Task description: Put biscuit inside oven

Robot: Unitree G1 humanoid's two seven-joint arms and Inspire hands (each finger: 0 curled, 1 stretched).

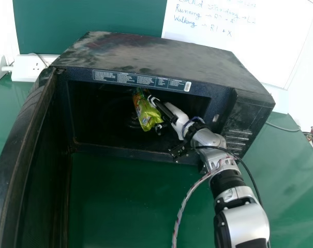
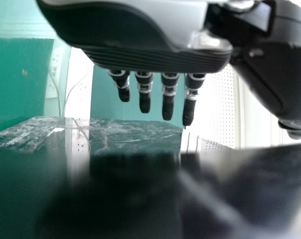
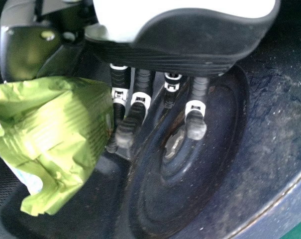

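While right hand [image 1: 176,113] pinches biscuit pack [image 1: 147,115] in oven [image 1: 156,54], left hand [image 2: 155,59] hangs straight-fingered | likely light, slick, crushable | grip near edge, softly

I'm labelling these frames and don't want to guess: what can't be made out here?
- Biscuit packet contents: hidden by the wrapper, head and right wrist views.
- Packet's outer side: cut off by the right wrist view's edge.
- Oven back wall: lost in shadow, head view.
- Oven door's lower part: cut off by the head view's bottom edge.
- Dark foreground shape: too blurred, left wrist view.
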